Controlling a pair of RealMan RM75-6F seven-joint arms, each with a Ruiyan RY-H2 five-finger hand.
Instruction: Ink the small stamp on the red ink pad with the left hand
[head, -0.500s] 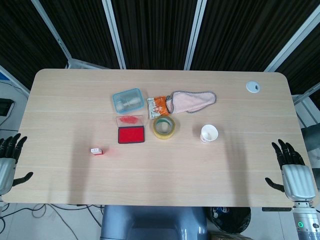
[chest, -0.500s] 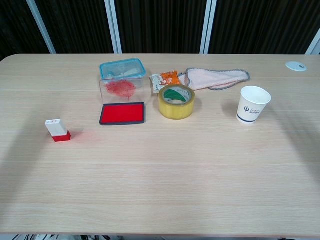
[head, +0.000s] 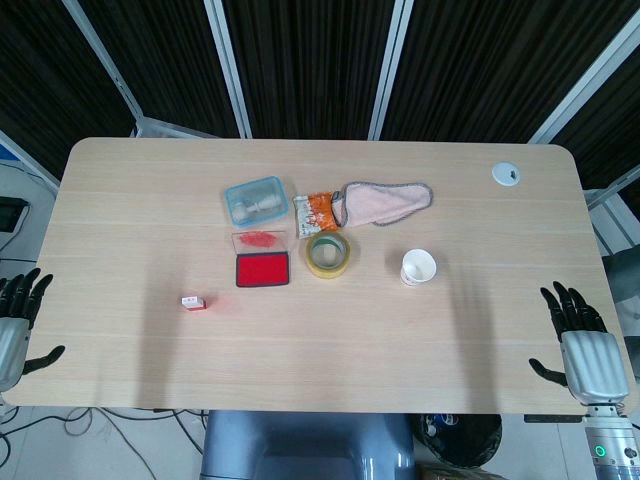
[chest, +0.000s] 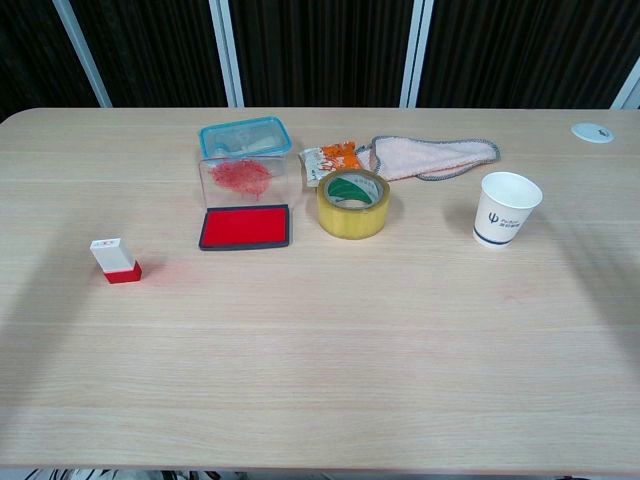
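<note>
The small stamp (head: 193, 302) (chest: 115, 260), white with a red base, stands on the table left of centre. The red ink pad (head: 262, 270) (chest: 245, 226) lies open to its right, its clear lid (chest: 240, 180) raised behind it with red smears. My left hand (head: 14, 325) hangs off the table's left edge in the head view, fingers spread, holding nothing, well left of the stamp. At the right edge my right hand (head: 583, 345) is spread and empty too. Neither hand shows in the chest view.
Behind the pad stands a blue-rimmed clear box (head: 255, 200). A yellow tape roll (head: 327, 254), an orange snack packet (head: 320, 210), a pink cloth (head: 385, 201) and a paper cup (head: 418, 267) lie to the right. A white disc (head: 506, 173) sits at the far right corner.
Both hands have slipped slightly lower toward the near edge of the head view. Nothing on the table has moved.
</note>
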